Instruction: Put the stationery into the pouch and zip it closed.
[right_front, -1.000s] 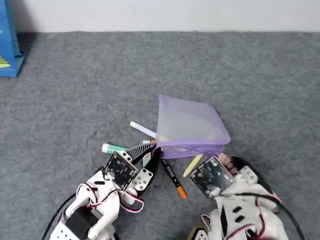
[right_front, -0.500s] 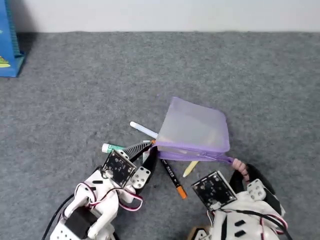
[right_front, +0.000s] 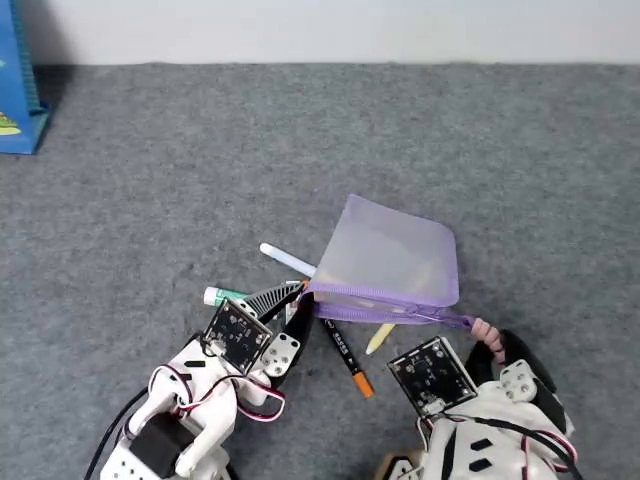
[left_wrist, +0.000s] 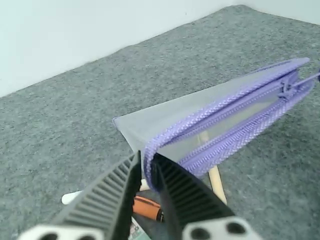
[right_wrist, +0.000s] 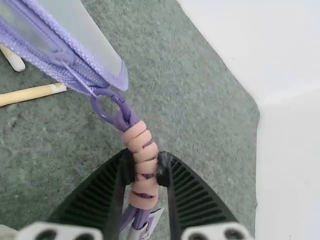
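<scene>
A translucent purple pouch (right_front: 392, 262) lies mid-table, its zipped edge (right_front: 385, 311) toward the arms. My left gripper (right_front: 300, 297) is shut on the pouch's left corner (left_wrist: 148, 158). My right gripper (right_front: 487, 338) is shut on the pink beaded zipper pull (right_wrist: 141, 159), which is stretched taut from the pouch's right end (right_wrist: 107, 75). Outside the pouch lie a black-and-orange pen (right_front: 347, 358), a yellow stick (right_front: 381, 337), a white pen (right_front: 285, 259) and a green-and-white tube (right_front: 225, 296). In the left wrist view an orange item (left_wrist: 145, 208) and a pale stick (left_wrist: 216, 180) lie under the pouch.
A blue box (right_front: 20, 90) stands at the far left edge by the white wall. Grey carpet (right_front: 480, 150) covers the table, with open room behind and to the right of the pouch.
The right gripper has pulled the zipper pull rightward and toward the arms, along the pouch's near edge. The pouch swung and shifted right. The left gripper stayed clamped on the corner.
</scene>
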